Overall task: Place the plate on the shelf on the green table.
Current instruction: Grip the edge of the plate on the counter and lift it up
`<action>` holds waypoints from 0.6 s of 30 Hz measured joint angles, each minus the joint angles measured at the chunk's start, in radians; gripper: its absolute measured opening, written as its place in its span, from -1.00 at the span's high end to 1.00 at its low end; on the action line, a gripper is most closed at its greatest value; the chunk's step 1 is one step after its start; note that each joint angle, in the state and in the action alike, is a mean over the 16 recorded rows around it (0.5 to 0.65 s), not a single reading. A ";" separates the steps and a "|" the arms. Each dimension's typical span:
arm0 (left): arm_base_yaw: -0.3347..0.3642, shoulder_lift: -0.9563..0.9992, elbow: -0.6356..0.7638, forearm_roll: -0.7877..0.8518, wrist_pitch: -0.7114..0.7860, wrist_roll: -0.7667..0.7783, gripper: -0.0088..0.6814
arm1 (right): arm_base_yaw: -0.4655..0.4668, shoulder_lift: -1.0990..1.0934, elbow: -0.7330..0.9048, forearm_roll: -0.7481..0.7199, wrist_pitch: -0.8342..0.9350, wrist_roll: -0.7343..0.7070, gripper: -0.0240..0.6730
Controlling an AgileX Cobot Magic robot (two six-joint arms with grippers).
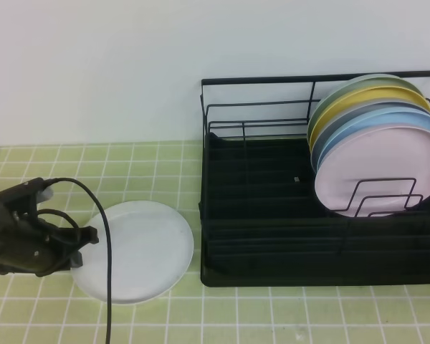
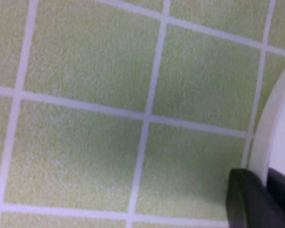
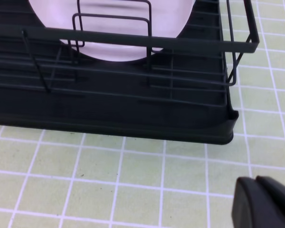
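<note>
At the lower left of the frame, the left hand [image 1: 82, 247] seems to pinch the white plate [image 1: 140, 251] on the green bench [image 1: 272, 315], while the right hand [image 3: 263, 204] is closed.

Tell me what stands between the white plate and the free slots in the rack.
Nothing visible on the tiles between the white plate and the rack; only the rack's own low left wall has to be cleared. Its left part is free; the coloured plates fill the right end. The left gripper is at the plate's left rim.
</note>
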 joint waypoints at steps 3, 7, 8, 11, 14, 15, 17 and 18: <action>0.000 -0.012 0.000 0.000 -0.004 0.001 0.96 | 0.000 0.000 0.000 0.000 0.001 0.000 0.94; 0.000 -0.036 0.000 0.000 -0.010 0.005 0.97 | 0.000 0.000 0.000 0.000 0.001 0.000 0.94; 0.000 -0.044 0.000 0.000 -0.012 0.006 0.97 | 0.000 0.000 0.000 0.000 0.001 0.000 0.94; 0.000 -0.069 0.000 0.001 -0.017 0.010 0.97 | 0.000 0.000 0.000 0.000 0.002 0.000 0.94; 0.000 -0.099 0.000 0.001 -0.022 0.014 0.97 | 0.000 0.000 0.000 0.000 0.001 0.000 0.94; 0.000 -0.110 0.000 0.000 -0.023 0.015 0.97 | 0.000 0.000 0.000 0.000 0.002 0.000 0.94; 0.000 -0.133 0.000 -0.004 -0.024 0.018 0.97 | 0.000 0.000 0.000 0.000 0.001 0.000 0.94; 0.000 -0.145 0.000 -0.008 -0.024 0.019 0.97 | 0.000 0.000 0.000 0.000 0.001 0.000 0.94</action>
